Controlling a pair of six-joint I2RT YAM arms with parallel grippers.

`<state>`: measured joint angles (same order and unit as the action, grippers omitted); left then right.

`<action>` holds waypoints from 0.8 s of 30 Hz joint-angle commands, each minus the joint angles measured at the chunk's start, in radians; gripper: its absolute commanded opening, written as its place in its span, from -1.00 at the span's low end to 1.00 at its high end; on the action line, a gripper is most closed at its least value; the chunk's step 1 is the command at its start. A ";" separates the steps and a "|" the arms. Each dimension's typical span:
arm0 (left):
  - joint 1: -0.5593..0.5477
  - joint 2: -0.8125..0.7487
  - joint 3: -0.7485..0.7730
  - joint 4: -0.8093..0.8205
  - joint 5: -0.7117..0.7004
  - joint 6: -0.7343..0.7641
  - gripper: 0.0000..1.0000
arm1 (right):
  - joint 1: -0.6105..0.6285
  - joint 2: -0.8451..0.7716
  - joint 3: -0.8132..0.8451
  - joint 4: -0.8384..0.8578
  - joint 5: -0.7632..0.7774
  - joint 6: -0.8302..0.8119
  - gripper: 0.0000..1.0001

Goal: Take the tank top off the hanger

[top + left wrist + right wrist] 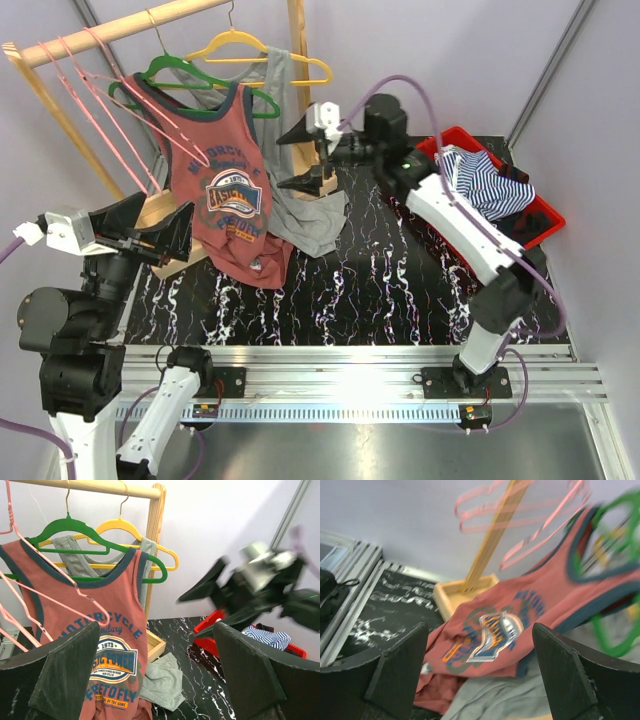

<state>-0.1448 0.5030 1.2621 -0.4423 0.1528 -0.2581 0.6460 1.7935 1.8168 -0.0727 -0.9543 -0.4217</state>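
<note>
The red tank top (232,190) hung on the green hanger (67,522), its bottom on the counter (400,290). Both arms' jaws stood spread, holding nothing. A hard tug could snag it and tip the rack (100,35).

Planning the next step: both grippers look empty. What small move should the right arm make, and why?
Probably ease the open right gripper toward the red printed tank top's strap on the green plastic hanger and close there: the top hangs from it, and neither gripper holds anything.
</note>
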 commanded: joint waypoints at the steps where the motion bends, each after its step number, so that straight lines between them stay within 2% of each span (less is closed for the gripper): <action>1: -0.004 -0.011 -0.013 0.033 -0.018 0.010 0.98 | -0.012 -0.115 0.045 0.048 -0.048 -0.037 0.84; 6: -0.004 -0.017 -0.041 0.054 -0.013 0.000 0.98 | -0.019 0.041 0.258 0.056 0.173 0.125 0.86; 10: -0.004 -0.023 -0.044 0.056 -0.015 -0.003 0.98 | -0.019 0.239 0.579 -0.042 0.316 0.237 0.84; 12: -0.004 -0.034 -0.053 0.056 -0.019 -0.004 0.98 | -0.022 0.367 0.762 -0.113 0.366 0.238 0.85; 14: -0.004 -0.040 -0.058 0.059 -0.019 -0.013 0.98 | -0.029 0.456 0.843 -0.125 0.376 0.242 0.86; 18: -0.004 -0.046 -0.066 0.057 -0.019 -0.021 0.98 | -0.031 0.483 0.814 -0.035 0.387 0.199 0.88; 24: -0.004 -0.038 -0.070 0.060 -0.018 -0.020 0.98 | -0.040 0.515 0.790 -0.006 0.402 0.169 0.91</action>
<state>-0.1448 0.4641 1.1995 -0.4248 0.1490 -0.2703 0.6136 2.3390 2.5912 -0.1501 -0.5819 -0.2382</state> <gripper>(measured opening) 0.988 0.952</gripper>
